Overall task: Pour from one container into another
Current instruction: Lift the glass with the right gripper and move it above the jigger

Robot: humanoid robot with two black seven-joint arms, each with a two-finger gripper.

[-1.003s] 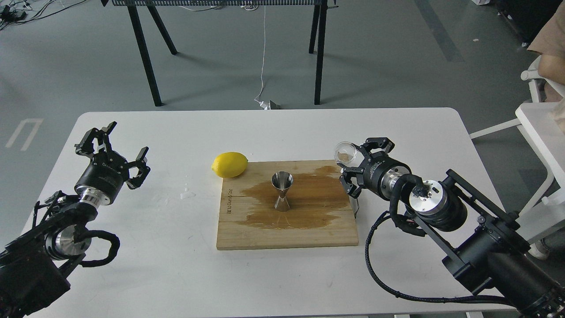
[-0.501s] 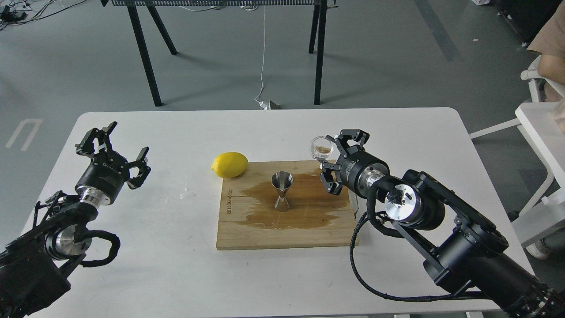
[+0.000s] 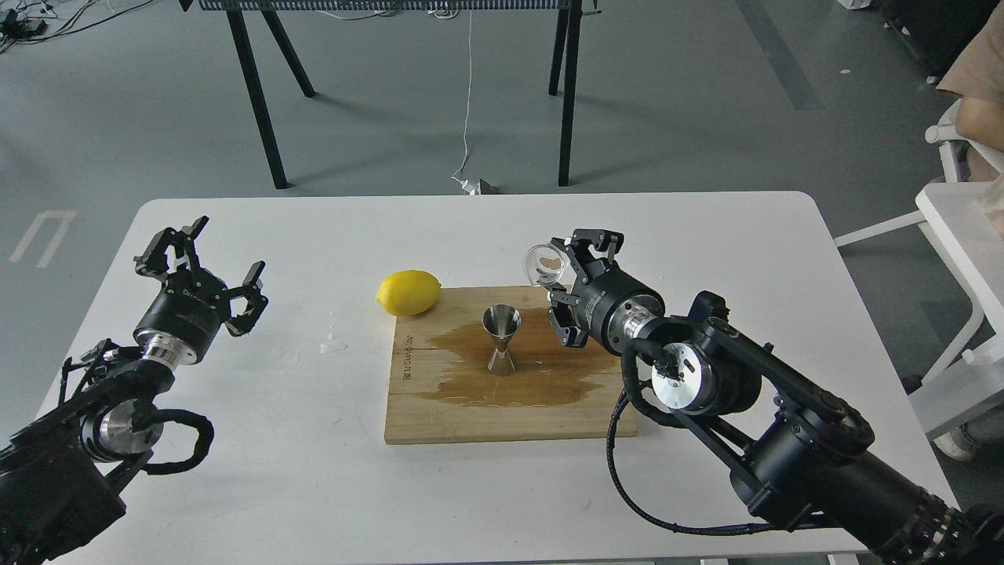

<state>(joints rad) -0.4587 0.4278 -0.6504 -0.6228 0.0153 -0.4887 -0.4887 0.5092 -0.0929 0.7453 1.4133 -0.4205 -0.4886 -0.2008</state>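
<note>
A steel hourglass jigger (image 3: 501, 340) stands upright near the middle of a wooden board (image 3: 510, 412), inside a dark wet stain. My right gripper (image 3: 555, 272) holds the small clear glass cup (image 3: 543, 264) tipped on its side, mouth toward the camera. The cup hangs above the board, just up and right of the jigger, apart from it. My left gripper (image 3: 205, 268) stands open over the left of the table, holding nothing.
A yellow lemon (image 3: 408, 292) lies at the board's far left corner. A few water drops (image 3: 332, 343) sit on the white table (image 3: 235, 471) left of the board. A white stand (image 3: 961, 235) is beyond the table's right edge.
My right arm has carried the glass cup leftward, from beyond the board's right edge to close beside the jigger. The left arm has stayed still.
</note>
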